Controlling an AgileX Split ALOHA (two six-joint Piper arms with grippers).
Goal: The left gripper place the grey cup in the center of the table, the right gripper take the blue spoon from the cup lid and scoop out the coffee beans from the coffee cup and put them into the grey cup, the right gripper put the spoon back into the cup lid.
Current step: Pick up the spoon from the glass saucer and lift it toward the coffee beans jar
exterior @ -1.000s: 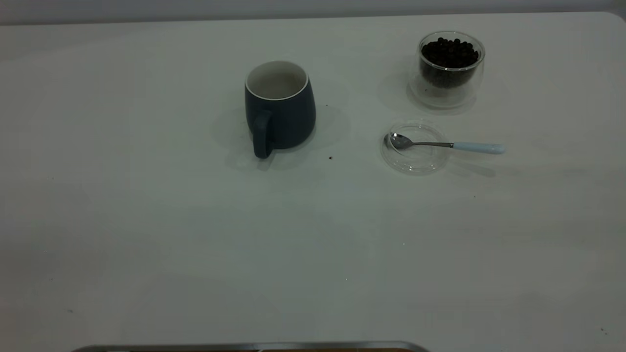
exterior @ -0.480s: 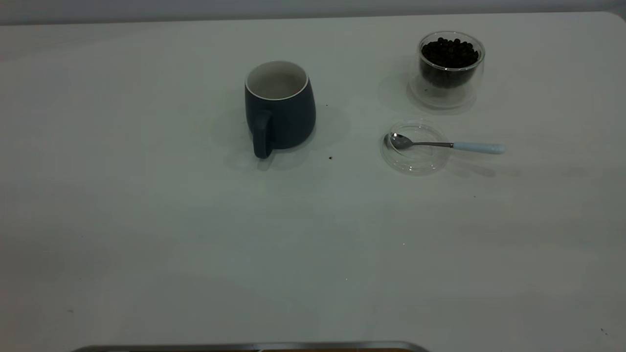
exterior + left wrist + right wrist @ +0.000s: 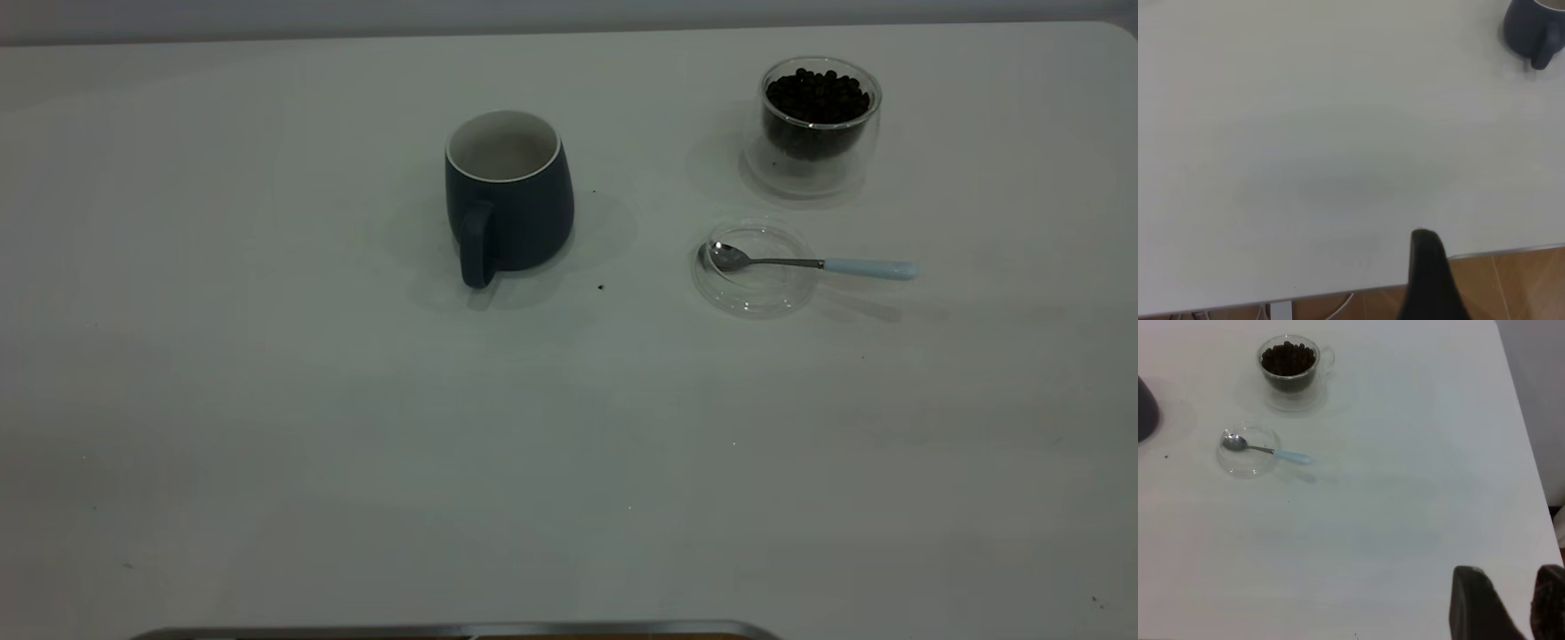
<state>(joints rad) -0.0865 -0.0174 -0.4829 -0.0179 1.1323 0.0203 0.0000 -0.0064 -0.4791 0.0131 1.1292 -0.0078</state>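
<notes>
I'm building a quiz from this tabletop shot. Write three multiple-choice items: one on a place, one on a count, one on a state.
1. Where does the metal bowl of the pale-blue-handled spoon rest?
A. in the flat clear glass lid
B. in the dark grey mug
C. on bare table

2. How many drinking vessels stand on the white table?
A. one
B. two
C. four

3. What is in the clear glass cup?
A. nothing
B. milk
C. dark coffee beans

Answers: A, the bowl lies inside the lid's rim; B, mug plus glass cup; C, beans heap to its rim.
</notes>
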